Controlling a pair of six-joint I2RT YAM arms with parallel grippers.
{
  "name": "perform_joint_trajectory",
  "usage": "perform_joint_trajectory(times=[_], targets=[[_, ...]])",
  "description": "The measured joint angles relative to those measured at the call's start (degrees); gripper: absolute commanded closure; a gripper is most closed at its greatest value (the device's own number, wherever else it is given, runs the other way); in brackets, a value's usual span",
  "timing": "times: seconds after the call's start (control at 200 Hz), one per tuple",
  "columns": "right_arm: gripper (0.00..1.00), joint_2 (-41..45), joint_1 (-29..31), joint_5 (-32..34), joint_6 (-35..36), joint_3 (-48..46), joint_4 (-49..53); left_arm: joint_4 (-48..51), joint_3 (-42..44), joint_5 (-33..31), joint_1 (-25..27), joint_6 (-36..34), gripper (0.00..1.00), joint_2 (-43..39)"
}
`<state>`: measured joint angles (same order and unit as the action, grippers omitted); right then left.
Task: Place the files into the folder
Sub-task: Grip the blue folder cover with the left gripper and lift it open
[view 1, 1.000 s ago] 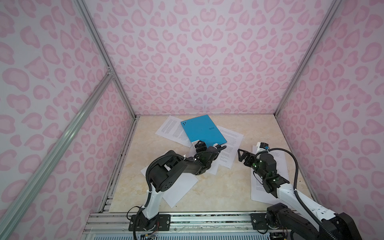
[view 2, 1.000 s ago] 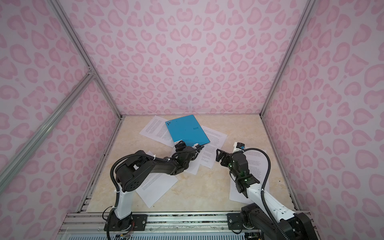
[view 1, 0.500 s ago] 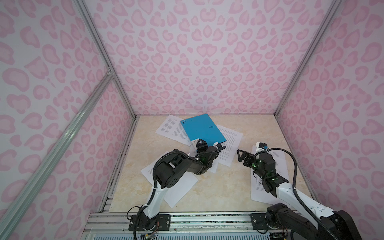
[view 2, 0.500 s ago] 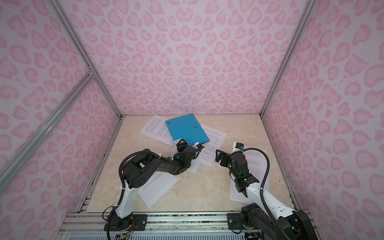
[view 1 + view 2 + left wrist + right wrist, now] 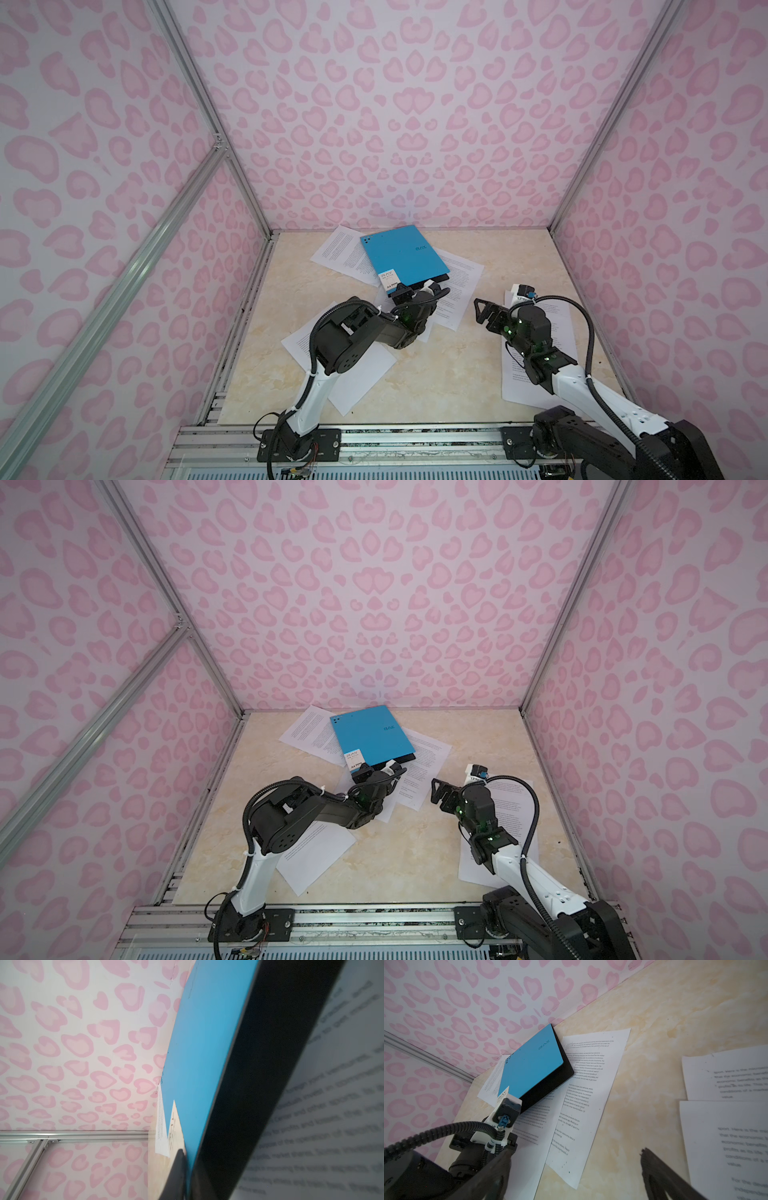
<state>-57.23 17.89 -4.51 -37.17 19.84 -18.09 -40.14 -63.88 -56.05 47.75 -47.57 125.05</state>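
The marbled tabletop (image 5: 436, 374) carries the files (image 5: 461, 282), loose white printed sheets lying flat and scattered. One sheet lies at the far left, partly under the folder. Another lies right of the folder, with its left edge tucked beneath it. One lies at the near left under the left arm, and overlapping sheets lie at the right under the right arm.

The folder (image 5: 403, 257), blue outside, sits at the far middle of the tabletop close to the back wall, resting on the sheets. Both top views show a black strip along its near right edge (image 5: 395, 760). In the right wrist view the blue cover (image 5: 529, 1068) stands raised above the black inside at that edge.

The left gripper (image 5: 402, 292) is clamped tight on the folder's near corner, just beside the white label. One dark finger (image 5: 176, 1169) presses against the blue cover.

The right gripper (image 5: 484, 309) stands wide apart, holds nothing, and hangs over the tabletop right of the folder.
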Motion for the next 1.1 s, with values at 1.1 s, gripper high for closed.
perform_joint_trajectory(times=[1.1], targets=[[0.02,-7.8,0.9,-3.9,1.8,3.5,-0.5,32.4,22.4,5.2,3.6,68.9,0.97,-63.1]])
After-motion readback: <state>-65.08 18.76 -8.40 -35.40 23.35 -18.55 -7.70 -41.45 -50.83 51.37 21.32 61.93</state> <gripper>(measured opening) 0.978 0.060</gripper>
